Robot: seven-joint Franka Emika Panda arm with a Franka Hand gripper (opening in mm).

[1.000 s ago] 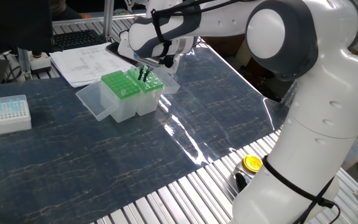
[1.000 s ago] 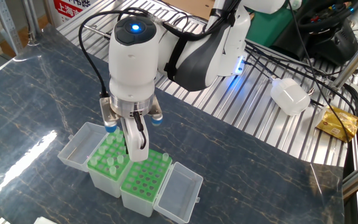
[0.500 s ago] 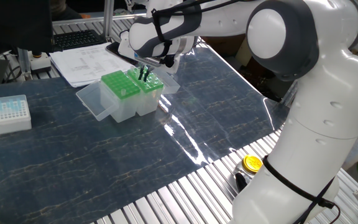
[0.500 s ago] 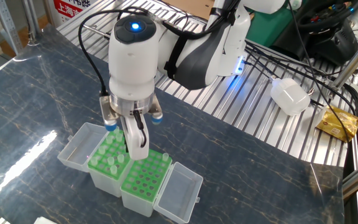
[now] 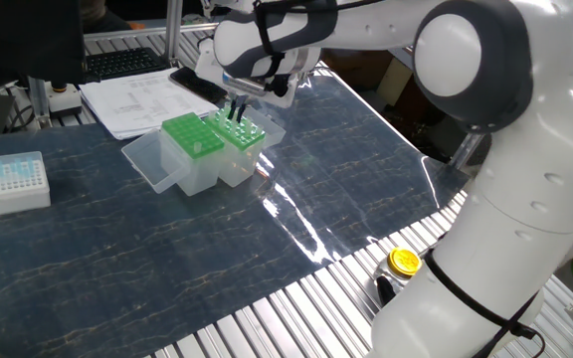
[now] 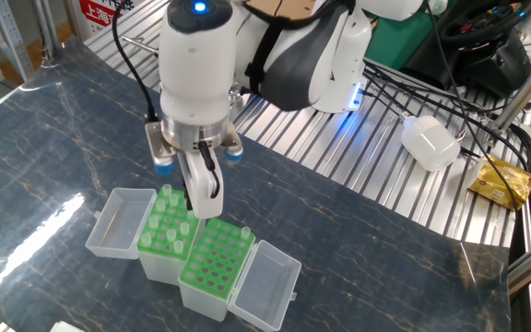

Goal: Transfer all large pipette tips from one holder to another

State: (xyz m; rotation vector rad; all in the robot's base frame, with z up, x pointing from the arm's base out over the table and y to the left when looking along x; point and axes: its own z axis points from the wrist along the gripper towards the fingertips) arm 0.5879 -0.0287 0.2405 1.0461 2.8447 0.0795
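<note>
Two green-topped holders stand side by side with their clear lids open. The holder [image 6: 159, 269] on the left in the other fixed view carries several large pipette tips [image 6: 168, 236]; in one fixed view it is the holder [image 5: 244, 149] on the right, under the arm. The second holder [image 6: 201, 293] [image 5: 199, 171] has mostly bare holes. My gripper [image 6: 206, 207] [image 5: 233, 112] hangs just above the tip-filled holder with its fingers together, apparently shut on one tip that they mostly hide.
A small white box [image 5: 10, 182] of short bluish tips sits at the table's left end. Papers [image 5: 135, 101] and a keyboard [image 5: 122, 62] lie behind the holders. A yellow round object [image 5: 403, 262] rests on the metal slats, and a white adapter [image 6: 430, 143] with cables lies on the far side.
The gripper has risen from between the tips. The tip-filled holder has shifted slightly and seems lifted a little along with it.
</note>
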